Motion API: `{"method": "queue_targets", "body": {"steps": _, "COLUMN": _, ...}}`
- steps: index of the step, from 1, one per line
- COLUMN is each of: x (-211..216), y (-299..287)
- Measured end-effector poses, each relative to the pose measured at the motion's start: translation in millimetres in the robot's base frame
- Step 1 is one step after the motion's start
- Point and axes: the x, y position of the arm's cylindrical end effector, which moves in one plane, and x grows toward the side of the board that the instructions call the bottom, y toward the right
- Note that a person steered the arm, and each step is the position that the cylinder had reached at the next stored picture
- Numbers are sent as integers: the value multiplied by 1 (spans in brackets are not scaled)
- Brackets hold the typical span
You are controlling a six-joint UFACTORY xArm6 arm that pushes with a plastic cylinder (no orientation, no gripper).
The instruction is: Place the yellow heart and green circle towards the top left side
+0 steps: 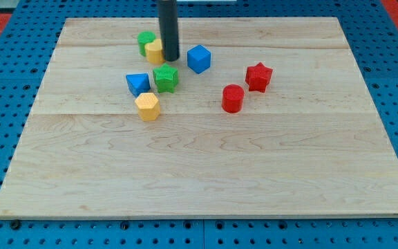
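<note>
The yellow heart (155, 51) lies near the top of the wooden board (206, 173), left of centre. The green circle (145, 41) sits just behind it to the upper left, touching it. My tip (171, 58) is at the yellow heart's right side, in contact or nearly so. The dark rod rises out of the view's top.
A green star (166, 77), a blue triangle-like block (137, 84) and a yellow hexagon (147, 106) cluster just below the tip. A blue cube (199, 59) lies to the tip's right. A red star (258, 76) and a red cylinder (233, 98) lie further right.
</note>
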Motion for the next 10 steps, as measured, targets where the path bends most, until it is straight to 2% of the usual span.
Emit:
{"method": "queue_targets", "body": {"steps": 1, "x": -31, "y": -51}}
{"method": "queue_targets", "body": {"steps": 2, "x": -53, "y": -79}}
{"method": "queue_targets", "body": {"steps": 4, "x": -53, "y": -81}}
{"method": "queue_targets", "body": {"steps": 5, "x": -68, "y": -45}}
{"method": "queue_targets", "body": {"steps": 6, "x": -104, "y": -34}}
{"method": "queue_targets", "body": {"steps": 8, "x": -105, "y": -72}}
{"method": "queue_targets", "body": {"steps": 10, "x": -104, "y": -72}}
